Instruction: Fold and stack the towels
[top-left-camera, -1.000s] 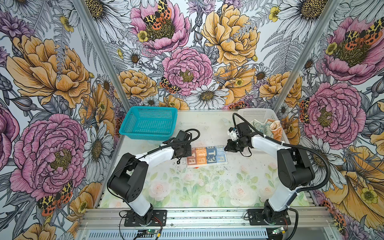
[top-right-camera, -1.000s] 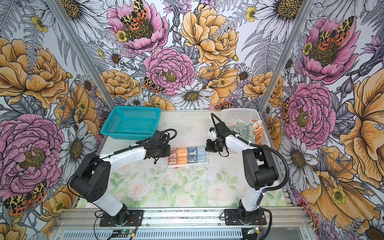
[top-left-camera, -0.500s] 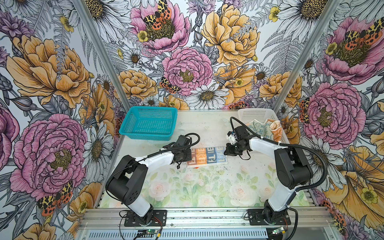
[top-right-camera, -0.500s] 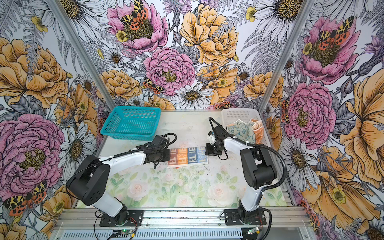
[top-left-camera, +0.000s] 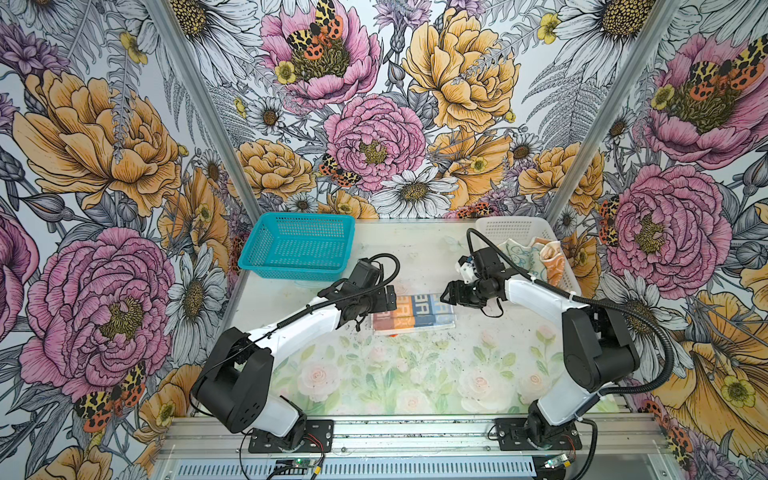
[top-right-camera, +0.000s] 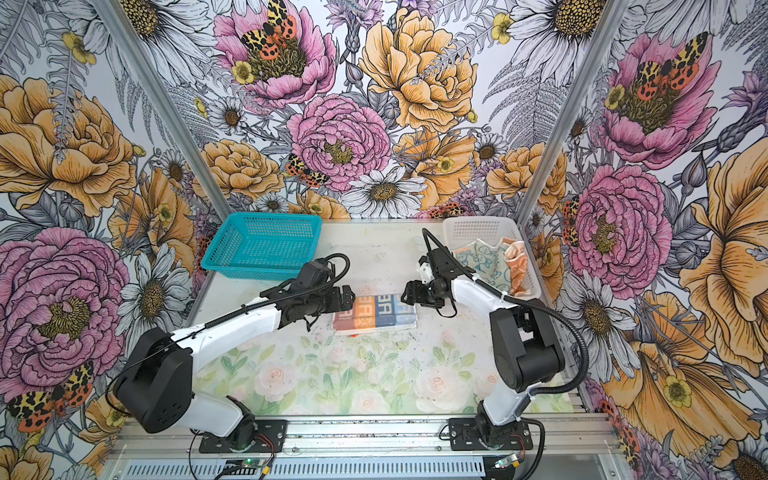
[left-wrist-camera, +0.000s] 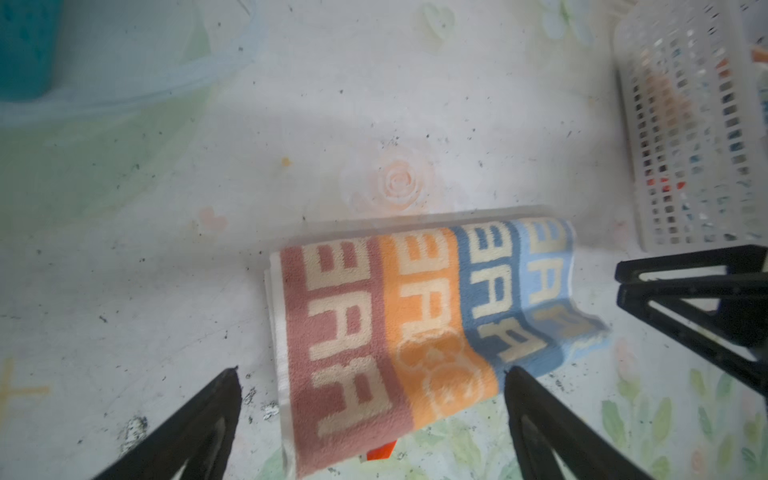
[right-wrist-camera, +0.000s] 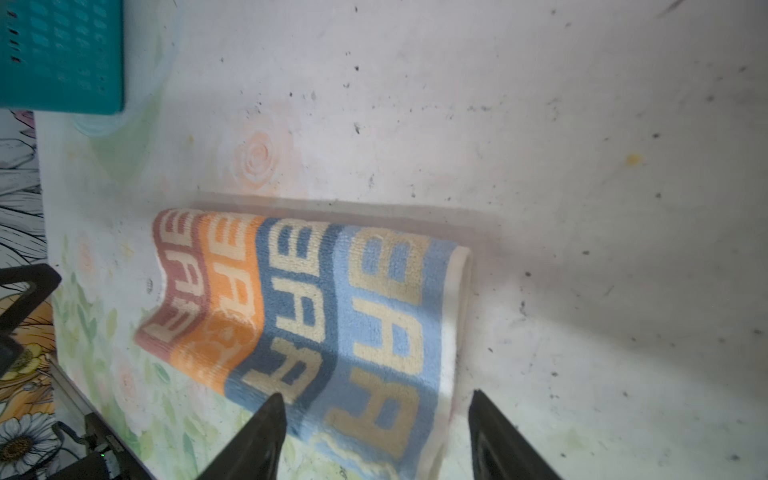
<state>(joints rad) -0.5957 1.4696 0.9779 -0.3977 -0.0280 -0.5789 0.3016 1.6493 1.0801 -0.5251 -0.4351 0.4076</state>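
Observation:
The striped towel lies folded on the table, its lettering facing up. My left gripper hovers open at its left end. In the left wrist view the towel lies under the open left gripper, held by neither finger. My right gripper stands open at the towel's right end. In the right wrist view the towel lies below the open right gripper. A blue-patterned towel and an orange towel lie crumpled in the white basket.
A teal mesh basket stands at the back left with nothing showing inside. The white basket sits at the back right against the wall. Floral walls close in the table on three sides. Both arm bases are bolted at the front rail.
Both grippers went from shut to open and let go of the striped towel's ends. The towel now rests folded on the table.

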